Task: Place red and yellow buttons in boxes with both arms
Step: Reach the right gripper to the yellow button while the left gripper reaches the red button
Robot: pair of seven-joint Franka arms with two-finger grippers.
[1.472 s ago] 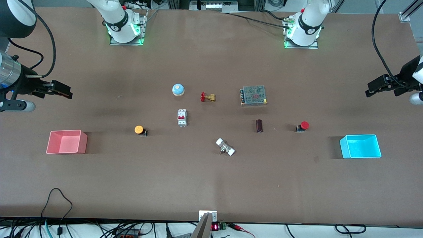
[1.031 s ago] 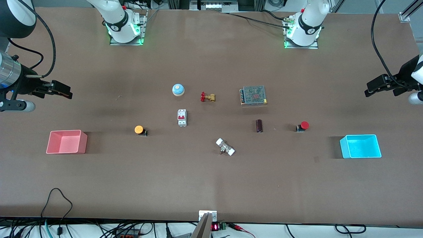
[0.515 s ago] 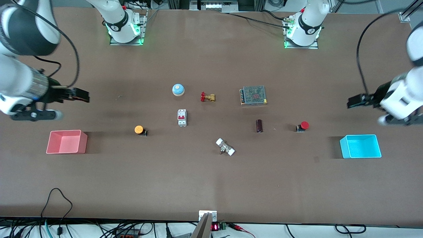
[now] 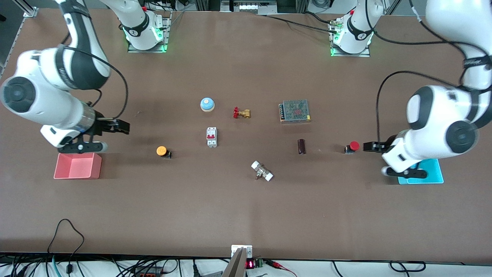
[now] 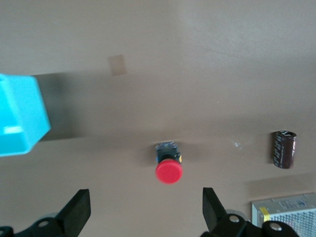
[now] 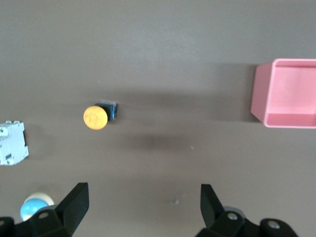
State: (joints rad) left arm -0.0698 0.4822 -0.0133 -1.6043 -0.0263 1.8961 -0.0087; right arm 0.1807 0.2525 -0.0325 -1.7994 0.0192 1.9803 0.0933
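The red button (image 4: 353,146) stands on the table toward the left arm's end, beside the cyan box (image 4: 430,174), which the left arm partly hides. My left gripper (image 4: 369,146) is open and empty, still high over the table, short of the red button. In the left wrist view the red button (image 5: 169,170) lies just ahead of the open gripper (image 5: 146,210), with the cyan box (image 5: 17,116) off to one side. The yellow button (image 4: 162,151) stands between the pink box (image 4: 78,165) and the table's middle. My right gripper (image 4: 122,127) is open and empty over bare table, short of the yellow button (image 6: 96,117); the pink box (image 6: 289,94) also shows.
A blue dome bell (image 4: 207,104), a brass valve (image 4: 241,113), a metal power supply (image 4: 295,111), a white breaker (image 4: 211,137), a dark cylinder (image 4: 301,146) and a white fitting (image 4: 262,171) lie around the table's middle, between the two buttons.
Both arms have swung in from the table's ends toward the buttons. The left gripper has come down toward the red button; the right gripper has moved toward the yellow one. Nothing on the table moved.
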